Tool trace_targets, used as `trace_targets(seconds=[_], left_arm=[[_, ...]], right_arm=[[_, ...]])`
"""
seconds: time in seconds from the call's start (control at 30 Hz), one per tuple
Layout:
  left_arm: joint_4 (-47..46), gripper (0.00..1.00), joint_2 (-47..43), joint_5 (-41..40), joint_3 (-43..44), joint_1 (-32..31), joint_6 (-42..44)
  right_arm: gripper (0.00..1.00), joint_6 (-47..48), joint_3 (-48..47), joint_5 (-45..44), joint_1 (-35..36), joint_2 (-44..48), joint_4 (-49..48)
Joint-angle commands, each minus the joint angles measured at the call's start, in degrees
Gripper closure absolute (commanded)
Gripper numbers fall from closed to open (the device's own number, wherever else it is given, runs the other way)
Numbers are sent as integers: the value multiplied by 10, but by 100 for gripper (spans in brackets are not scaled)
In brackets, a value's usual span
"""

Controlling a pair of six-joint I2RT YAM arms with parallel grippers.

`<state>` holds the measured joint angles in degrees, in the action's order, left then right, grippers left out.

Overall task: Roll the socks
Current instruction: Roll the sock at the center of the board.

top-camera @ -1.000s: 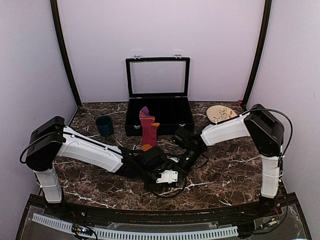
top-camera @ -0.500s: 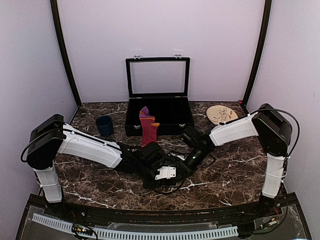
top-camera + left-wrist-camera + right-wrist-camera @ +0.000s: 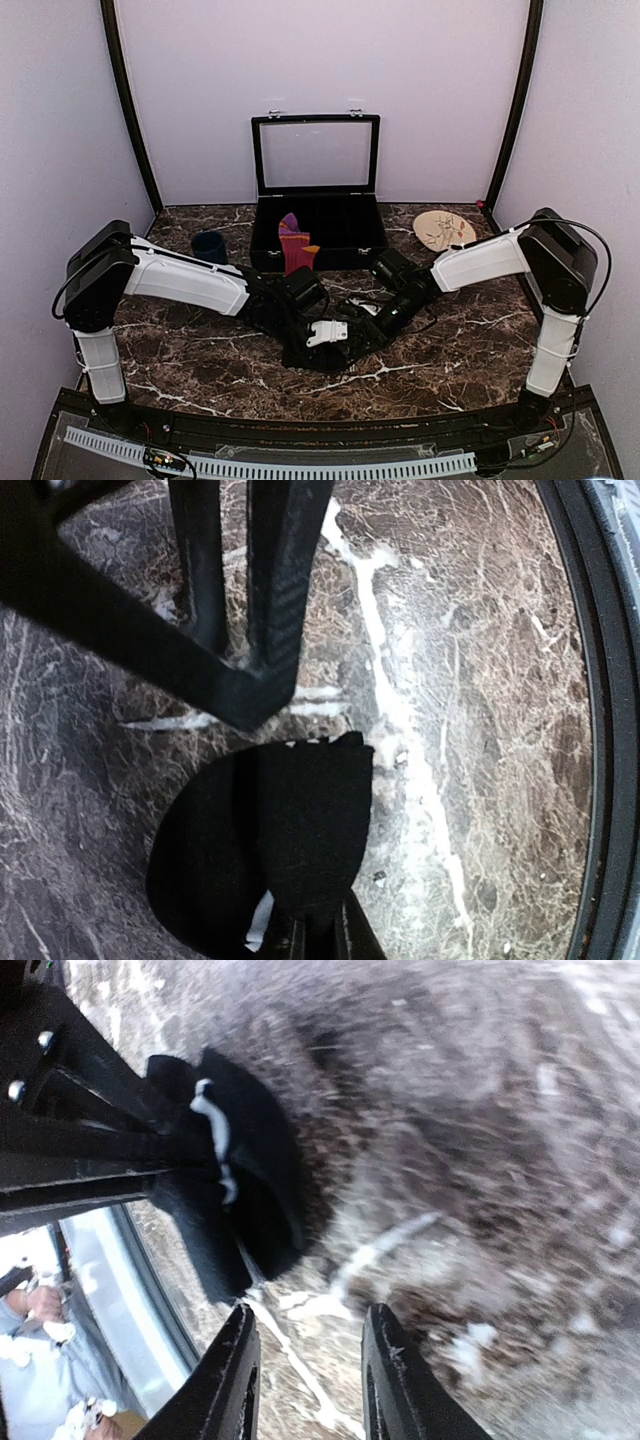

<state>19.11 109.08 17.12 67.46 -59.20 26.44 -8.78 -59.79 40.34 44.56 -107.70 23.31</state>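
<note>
Black sock (image 3: pixel 270 840) pinched near the table's centre.
The left gripper (image 3: pixel 320 940) was clenched on the black sock lying on the marble table (image 3: pixel 470 340). Just to its right, the right gripper (image 3: pixel 305 1350) stood released, holding nothing. Farther back, the maroon sock (image 3: pixel 295 252) hung over the open case (image 3: pixel 345 258).

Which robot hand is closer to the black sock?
The left one. The left hand is shut on the black sock, pinching its edge. The right hand is open just beside the sock and is not touching it.
</note>
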Motion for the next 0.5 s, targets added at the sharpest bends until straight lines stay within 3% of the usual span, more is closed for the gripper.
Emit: trace_targets(seconds=[0.0, 0.47], left_arm=[[64, 100, 14, 71, 27, 18, -12], [120, 100, 55, 164, 79, 50, -26]], right_arm=[[66, -22, 21, -61, -5, 35, -38], [66, -77, 101, -232, -12, 133, -116]])
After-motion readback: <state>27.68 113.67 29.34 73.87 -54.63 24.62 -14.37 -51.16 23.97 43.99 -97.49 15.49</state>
